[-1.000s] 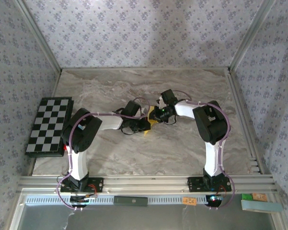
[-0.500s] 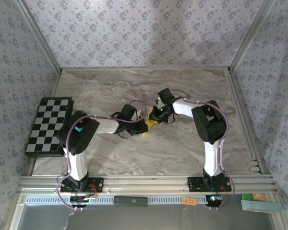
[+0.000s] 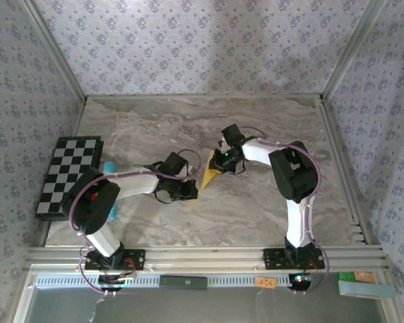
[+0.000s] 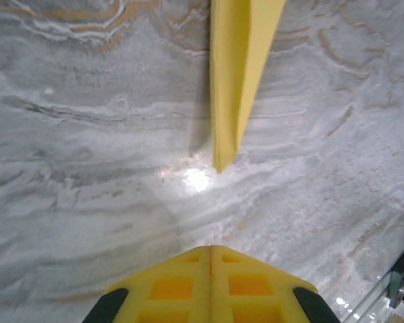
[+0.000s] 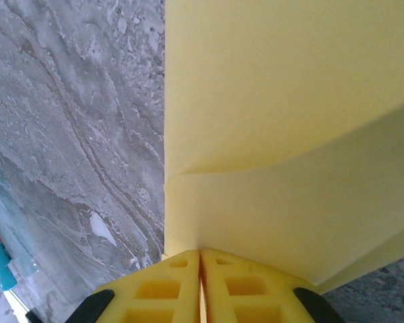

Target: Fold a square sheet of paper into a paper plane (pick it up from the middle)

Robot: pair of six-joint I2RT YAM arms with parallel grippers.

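Top view: the paper plane [image 3: 207,177] lies on the marble table [image 3: 148,121], well right of the checkered board [image 3: 70,176], its narrow tip toward the near edge. The left gripper [image 3: 187,192] sits between board and plane, just beside the tip. The right gripper [image 3: 219,163] is at the plane's end farther from the board. Left wrist view: the left gripper [image 4: 211,264] has its fingers pressed together on nothing; the plane's tip [image 4: 223,158] touches the table ahead of it. Right wrist view: the right gripper [image 5: 200,261] is clamped on the plane's [image 5: 289,121] edge.
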